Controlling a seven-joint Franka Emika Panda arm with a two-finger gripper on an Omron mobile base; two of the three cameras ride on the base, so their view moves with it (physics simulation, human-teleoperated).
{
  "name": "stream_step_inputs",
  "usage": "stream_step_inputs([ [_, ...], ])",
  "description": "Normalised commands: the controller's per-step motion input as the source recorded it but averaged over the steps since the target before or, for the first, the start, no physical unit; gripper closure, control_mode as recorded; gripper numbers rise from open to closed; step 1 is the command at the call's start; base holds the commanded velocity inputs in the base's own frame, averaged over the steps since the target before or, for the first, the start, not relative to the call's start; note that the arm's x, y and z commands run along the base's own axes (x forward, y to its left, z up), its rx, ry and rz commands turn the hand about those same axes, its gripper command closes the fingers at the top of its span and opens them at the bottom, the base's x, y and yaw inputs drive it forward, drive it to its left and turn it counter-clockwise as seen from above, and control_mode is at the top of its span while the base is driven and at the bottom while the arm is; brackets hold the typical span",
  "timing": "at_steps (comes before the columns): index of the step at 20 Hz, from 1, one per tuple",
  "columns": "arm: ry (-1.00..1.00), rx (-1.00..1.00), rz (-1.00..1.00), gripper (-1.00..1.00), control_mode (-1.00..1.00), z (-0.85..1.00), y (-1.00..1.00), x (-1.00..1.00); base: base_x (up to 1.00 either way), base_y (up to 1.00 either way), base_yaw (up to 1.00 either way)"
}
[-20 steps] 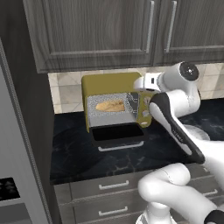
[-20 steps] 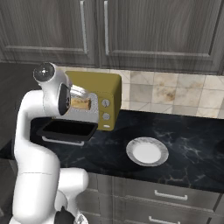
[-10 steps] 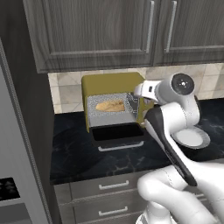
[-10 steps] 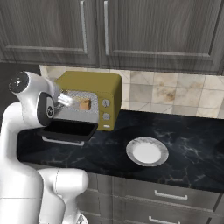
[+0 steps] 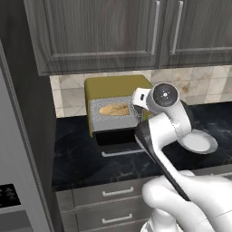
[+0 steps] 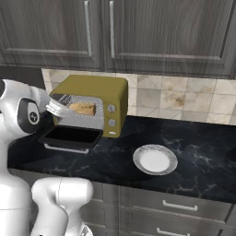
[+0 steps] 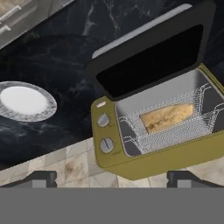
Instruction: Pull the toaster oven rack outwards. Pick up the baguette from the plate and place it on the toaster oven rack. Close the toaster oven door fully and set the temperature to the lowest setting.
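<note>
**Ana:** Claw (image 7: 109,178) first: what is it doing?

**Ben:** Its two tips are spread wide and it holds nothing. It hangs in front of the yellow oven (image 5: 118,86).

**Ana:** Where is the bread (image 7: 167,117)?

**Ben:** Lying on the wire rack (image 7: 175,131) inside the oven.

**Ana:** And the door (image 6: 70,137)?

**Ben:** Folded down flat over the black table (image 6: 193,152).

**Ana:** The plate (image 6: 155,160)?

**Ben:** Bare, on the table at 4 o'clock from the oven in the right base view, well apart.
</note>
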Motion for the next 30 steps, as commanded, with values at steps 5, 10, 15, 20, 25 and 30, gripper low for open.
stream_step_inputs([
  [5, 0.00, -0.04, 0.00, -1.00, -1.00, -0.23, 0.13, -0.26, 0.00, 0.00, 0.00],
  [10, -0.01, 0.00, 0.04, -1.00, -1.00, -0.23, 0.00, -0.36, 0.00, 0.00, 0.00],
  [15, -0.01, -0.01, 0.04, -1.00, -1.00, -0.26, 0.05, -0.29, 0.00, 0.00, 0.00],
  [20, -0.03, -0.03, 0.00, -1.00, -1.00, -0.32, 0.23, -0.18, 0.00, 0.00, 0.00],
  [25, -0.05, -0.01, 0.00, -1.00, -1.00, -0.31, 0.42, -0.07, 0.00, 0.00, 0.00],
  [30, -0.03, -0.02, 0.00, -1.00, -1.00, -0.27, 0.42, 0.00, 0.00, 0.00, 0.00],
])
